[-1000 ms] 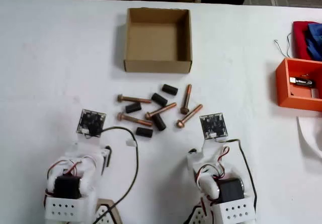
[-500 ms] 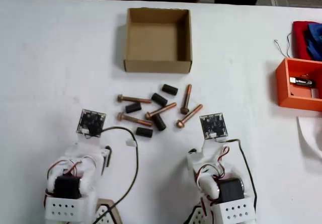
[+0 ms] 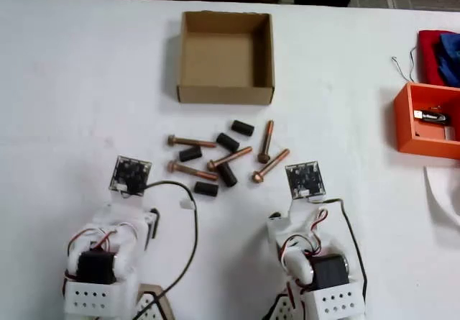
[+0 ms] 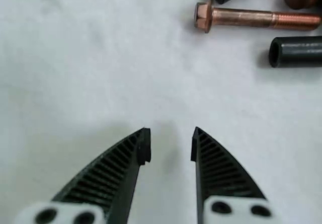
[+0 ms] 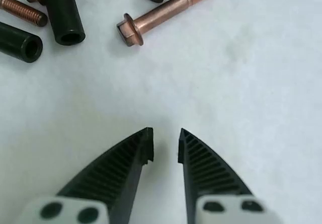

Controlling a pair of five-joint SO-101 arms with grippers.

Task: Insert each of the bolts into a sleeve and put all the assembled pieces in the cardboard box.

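five copper-coloured, flange-headed metal bolts (image 3: 230, 157) and five short black tubular sleeves (image 3: 228, 142) lie loose and mingled at the middle of the white bench (image 3: 86, 83), none yet joined, with the open brown cardboard box (image 3: 225, 94) at their 12 o'clock. the left tool (image 4: 168, 146) sits at the pile's 7 o'clock and the right tool (image 5: 165, 144) at its 5 o'clock, each showing a narrow gap and holding nothing. the bolts look stiff, dense and smooth, likely to roll, so pinching across the shank just behind the head seems safest. the sleeves look light and rigid and are best taken across the middle, bore left free.
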